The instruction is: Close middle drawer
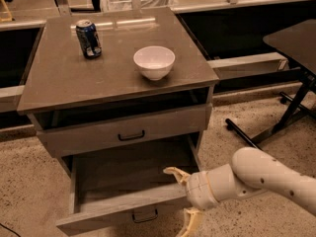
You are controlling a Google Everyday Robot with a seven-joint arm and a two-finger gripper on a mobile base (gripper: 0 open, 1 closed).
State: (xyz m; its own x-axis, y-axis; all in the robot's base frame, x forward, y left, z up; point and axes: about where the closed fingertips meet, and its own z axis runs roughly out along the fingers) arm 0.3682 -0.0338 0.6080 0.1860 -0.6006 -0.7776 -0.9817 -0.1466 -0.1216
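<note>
Gripper (177, 201): fingers spread wide, seemingly holding nothing, at the panel's right end.
Middle drawer (113, 181): pulled out.
Risk: off-centre push could skew and jam it.

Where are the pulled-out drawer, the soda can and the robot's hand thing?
middle drawer (108, 214), camera view, on its front panel.
soda can (89, 38), camera view, on its blue side.
gripper (177, 201), camera view, midway between its fingertips, at the drawer's front right end.

We can't make out any lettering, even on the blue can (89, 38); hand (183, 199) sits at the front of the middle drawer (108, 212).
</note>
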